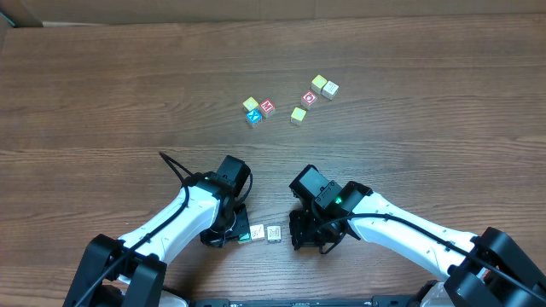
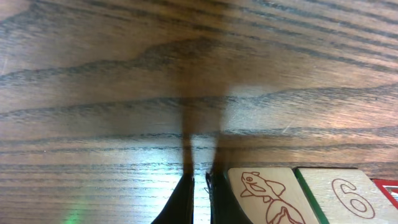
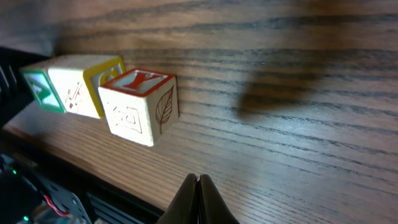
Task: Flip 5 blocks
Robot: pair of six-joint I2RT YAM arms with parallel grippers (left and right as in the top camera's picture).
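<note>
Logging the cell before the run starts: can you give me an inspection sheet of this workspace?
Surface: wood-grain table.
Job's things: seven blocks scattered mid-table; a short row of blocks by the near edge.
Clutter: nothing seen.
Grippers: left gripper and right gripper both shut, empty, flanking the row.
Cables: black cable loops off the left arm.
Surroundings: pale strip beyond the far edge; nothing else seen.

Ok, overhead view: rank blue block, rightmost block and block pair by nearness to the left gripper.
1. Block pair, immediately right of the left gripper.
2. Blue block, left cluster.
3. Rightmost block, far cluster.
</note>
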